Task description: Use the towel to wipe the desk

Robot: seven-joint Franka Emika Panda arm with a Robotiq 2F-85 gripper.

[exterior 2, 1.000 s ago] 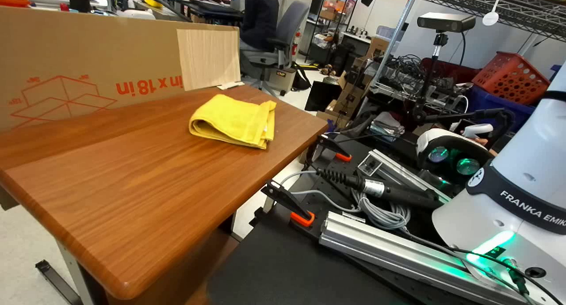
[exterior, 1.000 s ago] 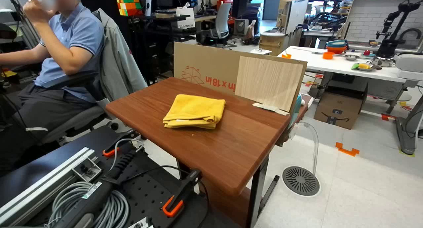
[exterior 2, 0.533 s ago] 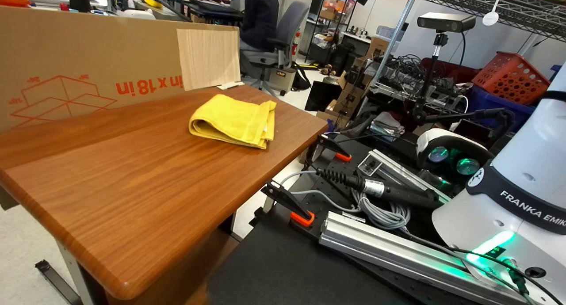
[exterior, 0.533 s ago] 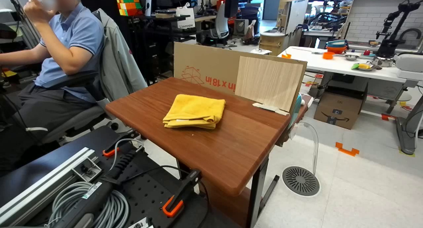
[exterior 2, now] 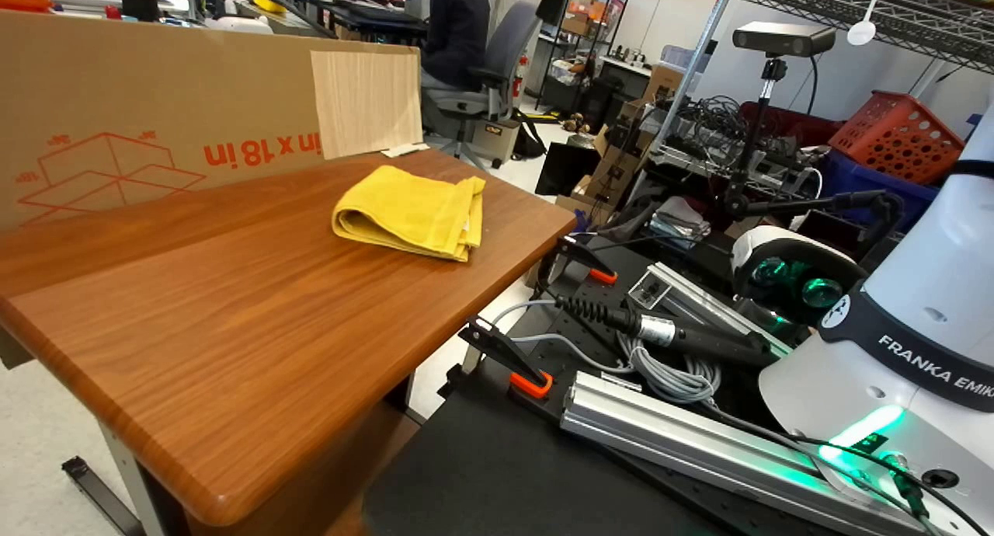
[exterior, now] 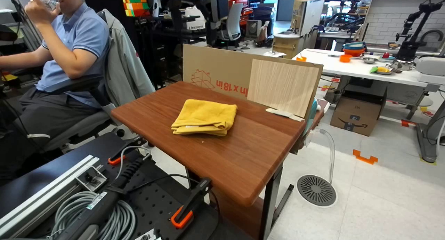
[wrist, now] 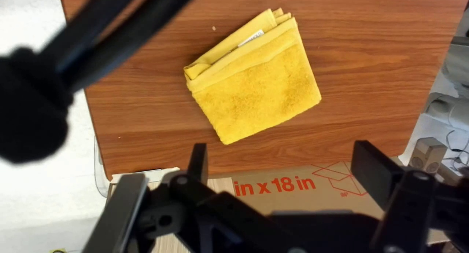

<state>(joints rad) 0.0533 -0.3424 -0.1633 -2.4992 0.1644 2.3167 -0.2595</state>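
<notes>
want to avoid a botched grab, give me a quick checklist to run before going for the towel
1. Fingers open: ok, spread wide and gripping nothing.
2. Folded yellow towel resting on the wooden desk: ok.
3. Towel lined up between the fingers: not ok, it shows above their tips in the wrist view.
4. Clearance to the upright cardboard panel along one desk edge: cannot tell, depth is unclear.
5. Something to wipe up: ok, a pale speck lies beside the towel.
6. Person in the blue polo out of reach: cannot tell.
</notes>
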